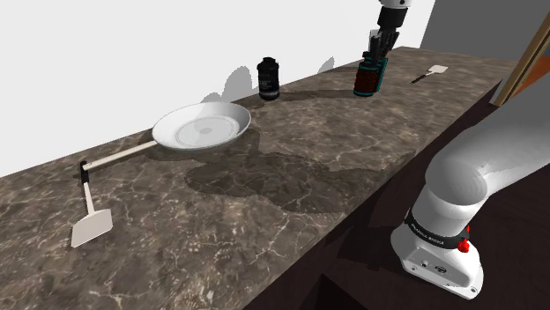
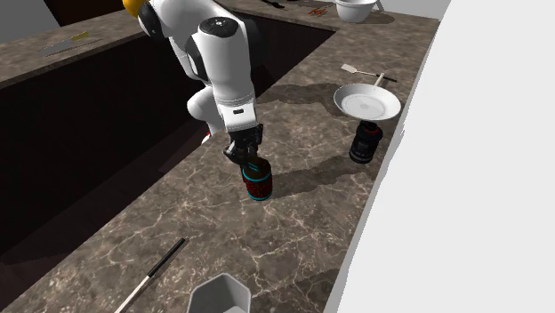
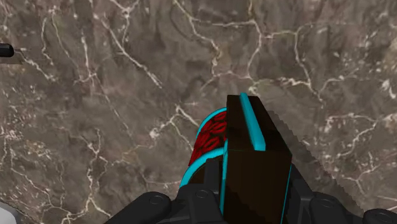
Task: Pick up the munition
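Note:
The munition (image 1: pixel 368 77) is a short dark cylinder with teal rims and red parts, upright at the far end of the marble counter (image 1: pixel 291 185). My black gripper (image 1: pixel 379 51) comes down onto its top and is shut on it. In the second exterior view the gripper (image 2: pixel 248 158) clasps the munition (image 2: pixel 257 183) from above, at or just over the counter surface; I cannot tell which. The wrist view has the munition (image 3: pixel 208 143) pressed between the fingers, one serrated finger (image 3: pixel 299 149) lying along its side.
A second, black canister (image 1: pixel 269 77) stands by the white wall. A white pan (image 1: pixel 201 126) with a long handle and a white spatula (image 1: pixel 91 227) lie nearer. A small spatula (image 1: pixel 434 71) lies beyond the munition. The counter edge drops off beside the arm's stand.

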Robot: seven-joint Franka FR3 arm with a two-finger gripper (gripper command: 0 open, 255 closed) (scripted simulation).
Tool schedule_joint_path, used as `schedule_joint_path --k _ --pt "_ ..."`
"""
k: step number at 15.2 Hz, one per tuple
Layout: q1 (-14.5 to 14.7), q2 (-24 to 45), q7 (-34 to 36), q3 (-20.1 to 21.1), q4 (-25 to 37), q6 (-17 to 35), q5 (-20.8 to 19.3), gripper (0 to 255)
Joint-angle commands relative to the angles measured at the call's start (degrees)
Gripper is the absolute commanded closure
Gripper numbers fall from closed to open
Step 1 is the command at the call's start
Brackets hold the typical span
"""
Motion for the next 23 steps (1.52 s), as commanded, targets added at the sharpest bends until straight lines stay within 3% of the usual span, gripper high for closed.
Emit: schedule_joint_path --k 1,6,23 --pt "-0.02 0.06 -0.01 -0.05 -0.14 0.08 -0.04 255" --pt "-0.02 0.0 0.06 0.03 -0.06 -0.06 -0.04 255" --pt "0.77 2.01 -0.53 0.74 13.34 -11.57 1.25 255"
